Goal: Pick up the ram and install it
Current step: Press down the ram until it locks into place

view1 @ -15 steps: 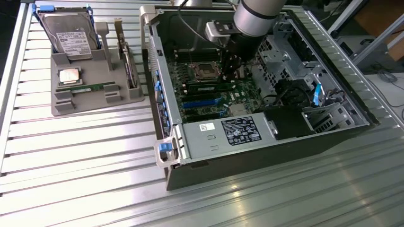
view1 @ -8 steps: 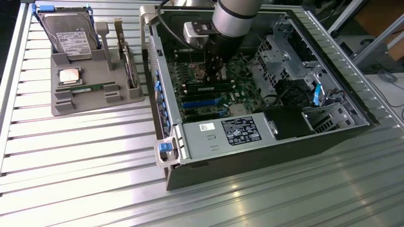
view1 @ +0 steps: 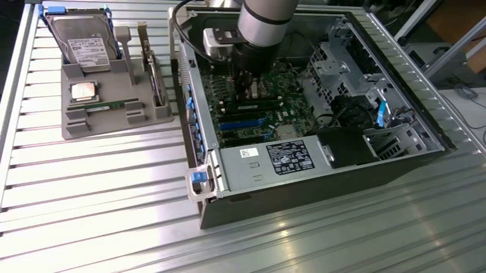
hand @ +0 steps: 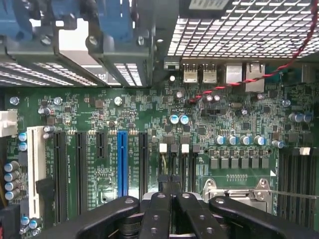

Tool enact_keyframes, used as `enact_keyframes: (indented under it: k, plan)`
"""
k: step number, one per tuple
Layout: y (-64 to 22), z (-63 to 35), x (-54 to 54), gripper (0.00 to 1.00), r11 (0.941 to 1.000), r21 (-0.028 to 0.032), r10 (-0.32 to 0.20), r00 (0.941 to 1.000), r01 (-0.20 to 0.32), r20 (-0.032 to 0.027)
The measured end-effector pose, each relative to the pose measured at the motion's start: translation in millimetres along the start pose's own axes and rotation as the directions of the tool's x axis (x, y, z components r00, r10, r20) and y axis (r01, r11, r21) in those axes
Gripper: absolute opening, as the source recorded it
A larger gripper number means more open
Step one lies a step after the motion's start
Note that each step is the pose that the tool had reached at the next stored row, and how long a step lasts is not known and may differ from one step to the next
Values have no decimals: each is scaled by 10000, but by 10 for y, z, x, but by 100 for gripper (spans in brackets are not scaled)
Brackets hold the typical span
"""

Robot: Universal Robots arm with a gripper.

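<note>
Closest to the lens, the gripper with its black fingers pressed together, hanging low over the green circuit board just above a pair of narrow slots with white clips. Impossible to tell whether anything thin is pinched between the tips. From the exterior view, gripper reaching down inside the open computer case, just beside a long dark strip on the board; possibly a seated stick, not clear enough to call. One ram standing on its long edge in the grey holder at the exterior view's left, in front of the square processor and well apart from the arm. Judged as the installing stage rather than the pickup, given the position deep in the case and away from the holder. Called for from here, by that reading: staying square along the slot, pressing straight and evenly, keeping clear of the small parts crowding the board, with both end clips to catch.
</note>
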State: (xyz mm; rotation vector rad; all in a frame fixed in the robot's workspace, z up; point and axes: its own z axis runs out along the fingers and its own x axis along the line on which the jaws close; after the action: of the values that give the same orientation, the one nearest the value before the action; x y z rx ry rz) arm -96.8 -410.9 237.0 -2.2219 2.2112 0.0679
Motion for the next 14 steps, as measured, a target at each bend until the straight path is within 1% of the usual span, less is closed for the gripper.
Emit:
enact_keyframes:
  k: [4, 7, 8, 9, 10, 11, 12, 14]
  plan:
    - [37, 38, 1, 10, 10000, -1, 0, 10000, 0, -1]
    - [38, 75, 3, 10, 10000, -1, 0, 10000, 0, -2]
    - [37, 56, -1, 10, 10000, 15, -1, 10000, 1, 16]
    - [37, 13, -3, 10, 10000, 22, -1, 10000, 1, 16]
    - [40, -26, -2, 10, 10000, 13, 0, 10000, 0, -1]
    - [37, -54, -3, 10, 10000, 14, 1, 10000, -1, -2]
    - [19, -65, -3, 10, 10000, 13, 0, 10000, 0, -2]
    - [-61, -68, -3, 10, 10000, 7, 1, 10000, -1, -3]
